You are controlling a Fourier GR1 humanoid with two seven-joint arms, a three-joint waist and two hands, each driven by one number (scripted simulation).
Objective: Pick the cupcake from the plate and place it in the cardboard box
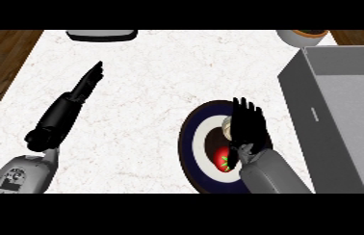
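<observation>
A dark blue and white plate (193, 137) lies on the marble counter at lower centre right. On it sits the cupcake (226, 158), of which a pale wrapper edge shows, and beside it a red and green tomato. My right hand (248, 124) hangs over the cupcake with its fingers straight, pointing away from me, and hides most of it. The grey box (334, 104) stands open to the right of the plate. My left hand (89, 80) rests over the counter at the left, fingers straight, holding nothing.
A dark tray-like object (101, 34) lies at the counter's far edge, left of centre. A bowl (304, 36) stands at the far right, just behind the box. Wooden floor shows past the counter's left edge.
</observation>
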